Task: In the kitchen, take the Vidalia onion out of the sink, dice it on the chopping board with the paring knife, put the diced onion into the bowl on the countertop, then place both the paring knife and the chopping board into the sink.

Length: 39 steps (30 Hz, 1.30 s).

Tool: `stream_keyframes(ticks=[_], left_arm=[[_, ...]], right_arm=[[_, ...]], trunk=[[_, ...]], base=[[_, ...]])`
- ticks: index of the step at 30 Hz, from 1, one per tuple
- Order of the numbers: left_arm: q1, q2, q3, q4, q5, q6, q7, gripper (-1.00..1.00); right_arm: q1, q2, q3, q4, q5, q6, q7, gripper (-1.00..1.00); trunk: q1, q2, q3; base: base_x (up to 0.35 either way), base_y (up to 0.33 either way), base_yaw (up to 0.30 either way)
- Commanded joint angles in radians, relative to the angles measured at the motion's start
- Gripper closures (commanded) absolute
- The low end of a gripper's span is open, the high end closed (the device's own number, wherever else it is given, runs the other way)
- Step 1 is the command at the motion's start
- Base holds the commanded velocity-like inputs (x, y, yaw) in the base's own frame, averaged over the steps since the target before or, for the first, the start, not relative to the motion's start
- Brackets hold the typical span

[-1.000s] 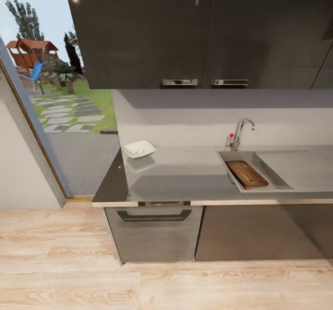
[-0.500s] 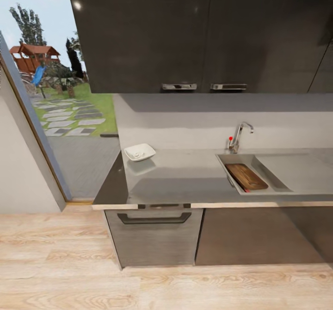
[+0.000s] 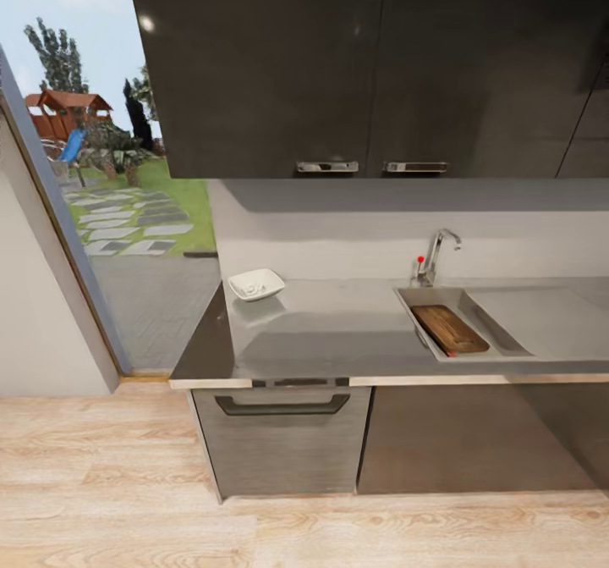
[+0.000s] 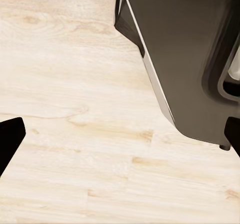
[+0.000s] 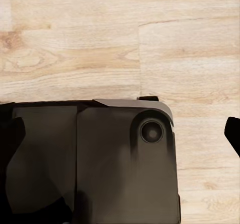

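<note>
Chopping board (image 3: pixel 450 329) is lying in the sink (image 3: pixel 423 299), flat-ish along the basin, and there's a speck of red-orange at its near end (image 3: pixel 451 353) that I'd guess is the paring knife's handle, though it's too small to be sure. The chrome tap (image 3: pixel 436 255) with the red dot stands just behind the basin. Can't make out any onion in there from where the head camera is looking.

Over at the far left end of the countertop (image 3: pixel 338 331) sits the white bowl (image 3: pixel 255 284), well apart from the sink. There might be something pale inside it, but I honestly can't tell if that's dice or just shading.

So my read: if that red bit really is the knife, both tools are in the sink and the job looks basically wrapped up. Can't confirm the dicing part.

The robot is standing back from the cabinets. Both wrist cameras are pointed down at the pale wood floor (image 4: pixel 75 108) and bits of the robot's own dark body. Left gripper (image 4: pixel 122 139) has its fingers spread wide with nothing in between, right gripper (image 5: pixel 122 134) looks the same, parted and empty.
</note>
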Motion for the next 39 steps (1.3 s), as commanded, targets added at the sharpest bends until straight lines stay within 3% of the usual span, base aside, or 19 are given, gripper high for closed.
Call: stream_keyframes(ticks=[1, 39], left_arm=[[0.000, 0.000, -0.002, -0.002, 0.008, -0.001, -0.002, -1.00], [0.000, 0.000, -0.002, -0.002, 0.008, -0.001, -0.002, -1.00]], right_arm=[[0.000, 0.000, 0.009, -0.002, -0.010, -0.001, -0.004, -1.00], [0.001, 0.001, 0.005, -0.002, -0.010, -0.002, -0.002, -1.00]], trunk=[[0.001, -0.002, 0.000], [0.001, -0.002, 0.061]], base=[[0.000, 0.000, 0.000], [0.000, 0.000, 0.000]])
